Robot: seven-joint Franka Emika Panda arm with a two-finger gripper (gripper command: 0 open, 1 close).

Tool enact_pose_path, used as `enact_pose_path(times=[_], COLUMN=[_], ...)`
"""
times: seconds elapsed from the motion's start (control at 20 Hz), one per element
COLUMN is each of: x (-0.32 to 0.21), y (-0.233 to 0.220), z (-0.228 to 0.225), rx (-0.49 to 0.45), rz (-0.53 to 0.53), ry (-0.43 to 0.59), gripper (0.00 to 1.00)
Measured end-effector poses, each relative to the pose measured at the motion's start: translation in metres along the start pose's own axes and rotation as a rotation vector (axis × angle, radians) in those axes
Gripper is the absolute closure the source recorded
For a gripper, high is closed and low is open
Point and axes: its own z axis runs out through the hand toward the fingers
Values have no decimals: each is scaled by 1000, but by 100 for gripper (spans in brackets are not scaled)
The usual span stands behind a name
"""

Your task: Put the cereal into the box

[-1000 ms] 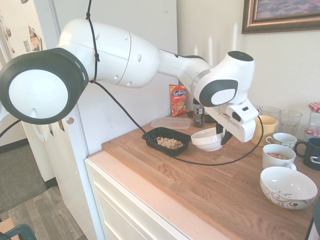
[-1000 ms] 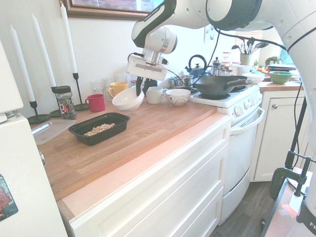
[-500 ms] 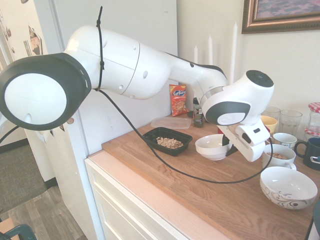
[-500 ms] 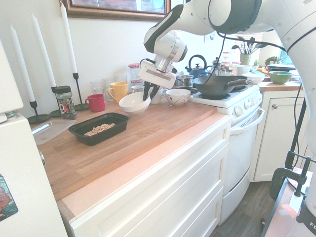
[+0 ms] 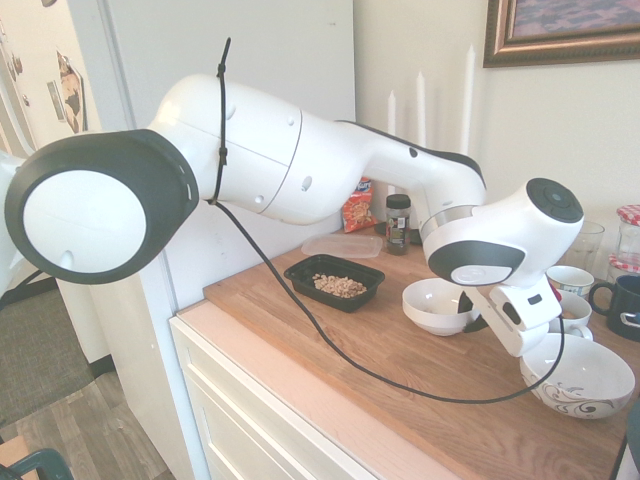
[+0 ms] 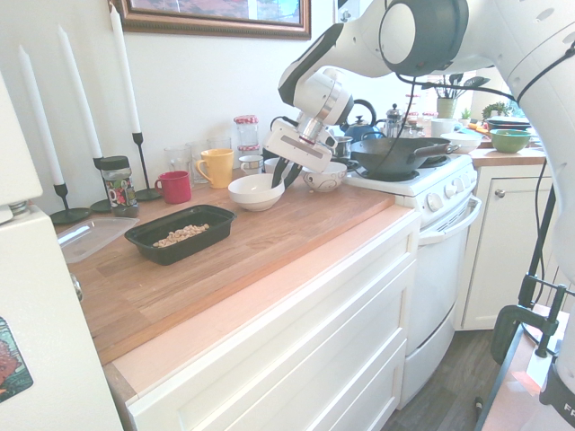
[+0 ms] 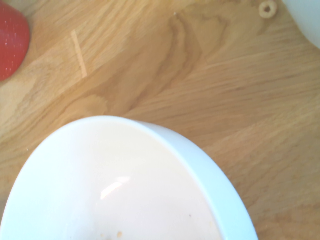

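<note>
- Across the pictures, your white Franka arm (image 5: 300, 150) reaches over the wooden table (image 5: 460, 360), its wrist tilted above the far part of the surface.
- Beyond the table's end you have the white stove (image 6: 431, 193), with a dark wok (image 6: 395, 154) on top.
- Against the wall, three white candles (image 6: 81, 94) stand upright in dark holders.
- Near your wrist is the patterned bowl (image 5: 577, 375), upright on the table.
- On the table, well apart from your fingers, sits the black box (image 6: 184, 251), with the clear lid (image 5: 342, 246) just beside it.
- Between the box and the patterned bowl, your white bowl (image 6: 254, 194) is about level; a few specks show inside it from the wrist.
- By the wall, you see the orange-red snack bag (image 5: 357, 212) near the dark-lidded jar (image 5: 397, 228).
- Behind the white bowl stand the yellow mug (image 6: 216, 169) and the red mug (image 6: 175, 187).
- At the white bowl's rim, your fingers (image 6: 293, 174) are closed, pinching its wall.
- Inside the black box, your cereal (image 5: 339, 286) lies in a tan heap across the bottom.
- On the wood, one loose cereal ring (image 7: 268, 9) shows in your wrist view.
</note>
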Motion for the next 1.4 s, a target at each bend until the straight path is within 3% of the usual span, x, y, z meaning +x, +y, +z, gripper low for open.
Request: enact_pose_path(times=[0.6, 0.9, 1.1, 1.4], x=[21, -31, -87, -126], y=[7, -49, -79, -94], z=[-4, -45, -59, -33], rx=[11, -130, -301, -372], rz=[-30, -210, -272, -288], ry=[-9, 141, 275, 304], gripper=[0, 0, 0, 0])
